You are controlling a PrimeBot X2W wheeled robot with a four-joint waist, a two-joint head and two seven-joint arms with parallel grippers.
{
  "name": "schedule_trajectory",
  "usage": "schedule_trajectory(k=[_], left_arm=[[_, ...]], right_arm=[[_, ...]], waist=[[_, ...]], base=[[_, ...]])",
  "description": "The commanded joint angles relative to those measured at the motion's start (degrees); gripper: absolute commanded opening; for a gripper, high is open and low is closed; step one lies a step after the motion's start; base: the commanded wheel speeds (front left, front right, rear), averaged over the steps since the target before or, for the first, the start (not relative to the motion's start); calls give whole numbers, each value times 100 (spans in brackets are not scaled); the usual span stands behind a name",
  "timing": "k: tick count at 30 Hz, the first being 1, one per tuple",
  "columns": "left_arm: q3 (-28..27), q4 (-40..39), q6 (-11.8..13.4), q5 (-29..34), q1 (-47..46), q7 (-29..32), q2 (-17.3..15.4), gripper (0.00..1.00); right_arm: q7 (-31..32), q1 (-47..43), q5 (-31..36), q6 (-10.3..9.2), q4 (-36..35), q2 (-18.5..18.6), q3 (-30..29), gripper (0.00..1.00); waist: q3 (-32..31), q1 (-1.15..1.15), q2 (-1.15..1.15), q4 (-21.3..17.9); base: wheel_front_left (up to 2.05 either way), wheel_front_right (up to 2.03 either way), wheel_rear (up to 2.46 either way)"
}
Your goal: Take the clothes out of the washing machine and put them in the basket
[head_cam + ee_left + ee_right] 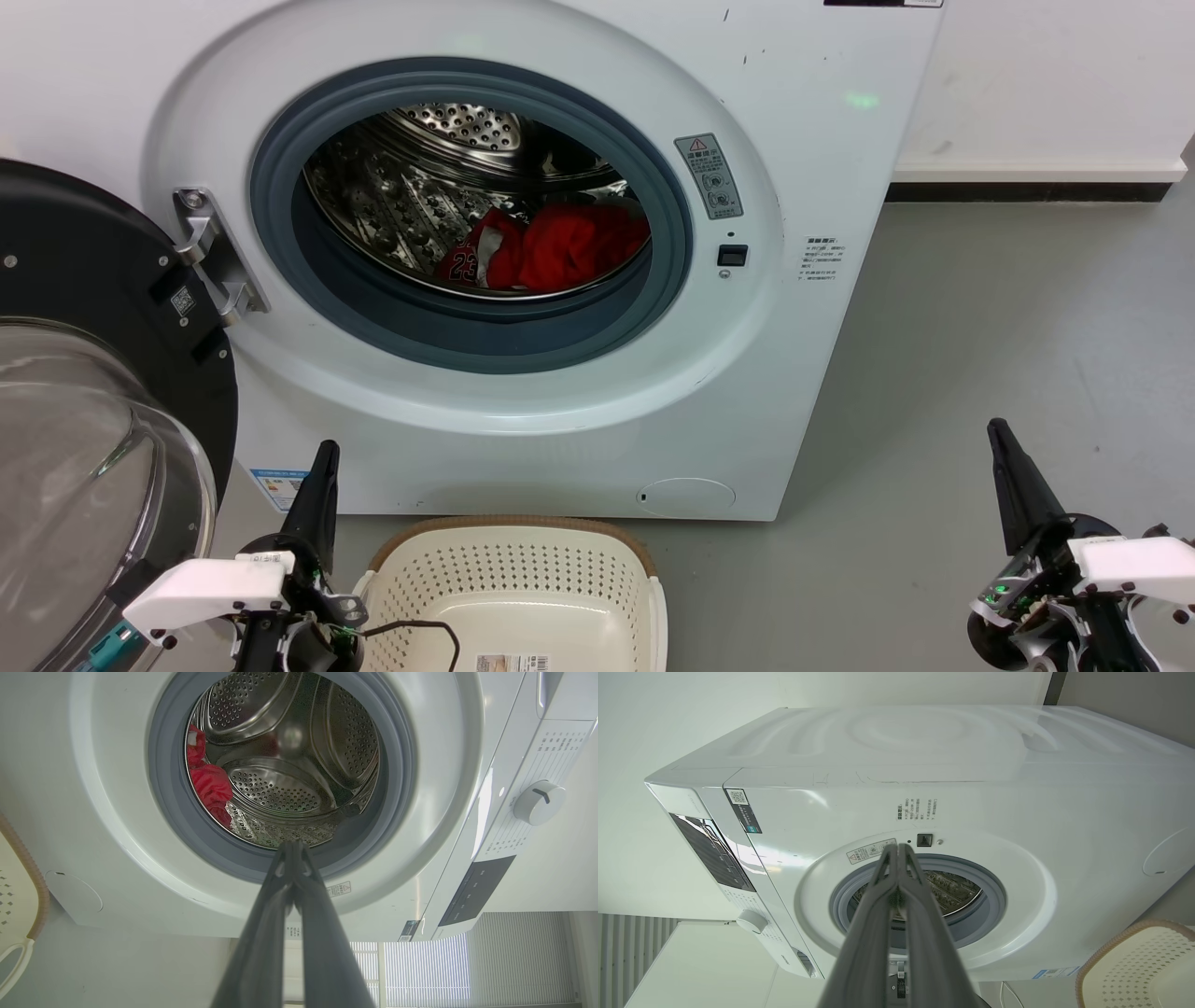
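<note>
Red clothes [551, 247] lie bunched at the bottom of the steel drum of the white washing machine [579, 439], one showing the number 23; the left wrist view shows the clothes [208, 784] at the drum's left. The cream basket [523, 579] stands on the floor right below the porthole, with nothing in it but a label. My left gripper [322, 457] is shut and empty, low at the basket's left, fingertips together [292, 845]. My right gripper [997, 431] is shut and empty, far right over the floor, its tips closed [899, 848].
The washer's black-rimmed glass door [84, 420] hangs wide open at the left, close beside my left arm. Grey floor [1008, 317] stretches to the right of the machine. A white wall with a dark skirting strip [1027, 191] runs behind. The basket's brown rim [1111, 942] shows in the right wrist view.
</note>
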State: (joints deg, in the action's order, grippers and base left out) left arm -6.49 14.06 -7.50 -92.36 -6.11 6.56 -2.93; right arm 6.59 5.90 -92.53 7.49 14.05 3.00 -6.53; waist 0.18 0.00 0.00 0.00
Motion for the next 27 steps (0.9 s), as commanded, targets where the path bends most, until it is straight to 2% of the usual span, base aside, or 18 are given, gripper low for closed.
schedule_trajectory(k=[1, 18, 19, 27], left_arm=[[-15, 0, -14, -12, -33, 11, 10, 0], [0, -2, 0, 0, 0, -3, 0, 0], [7, 41, 1, 1, 17, -5, 2, 100], [-5, -29, 1, 242, 149, -206, 7, 100]], right_arm=[[2, 74, 25, 0, 8, -19, 3, 0], [-3, -1, 2, 0, 0, 0, 0, 0], [-2, -21, -1, 0, 35, -1, 2, 100], [-195, -136, 239, 0, 98, -4, 20, 100]], waist=[[0, 0, 0, 0], [0, 0, 0, 0], [0, 0, 0, 0], [4, 0, 0, 1]], base=[[0, 0, 0], [0, 0, 0], [0, 0, 0], [0, 0, 0]])
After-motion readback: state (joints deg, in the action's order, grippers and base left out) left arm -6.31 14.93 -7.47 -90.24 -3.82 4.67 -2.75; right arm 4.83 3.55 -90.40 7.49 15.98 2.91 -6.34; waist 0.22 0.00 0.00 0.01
